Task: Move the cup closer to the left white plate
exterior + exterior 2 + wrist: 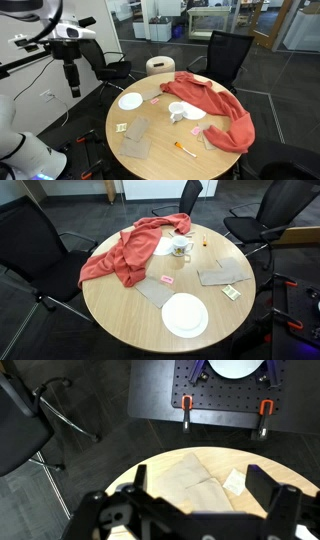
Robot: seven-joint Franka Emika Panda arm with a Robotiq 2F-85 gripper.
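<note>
The small white cup (pixel 178 111) stands near the table's middle, beside the red cloth; it also shows in an exterior view (pixel 181 247). A plain white plate (pixel 130 100) lies bare on the table, apart from the cup, and shows in both exterior views (pixel 185 315). A second white plate (pixel 194 110) lies right by the cup, partly under the red cloth. My gripper (pixel 72 82) hangs well above and off the table's edge, far from the cup. In the wrist view the gripper (pixel 200 485) is open and empty; cup and second plate are out of that view, but a bit of the bare plate shows at its lower right.
A red cloth (pixel 212 106) is draped over one side of the round wooden table (pixel 110 305). Grey-tan cloths (pixel 185 475) and a small paper (pixel 235 482) lie below my gripper. An orange pen (pixel 185 150) and a pink item (pixel 167 280) lie on the table. Black chairs (pixel 228 55) ring it.
</note>
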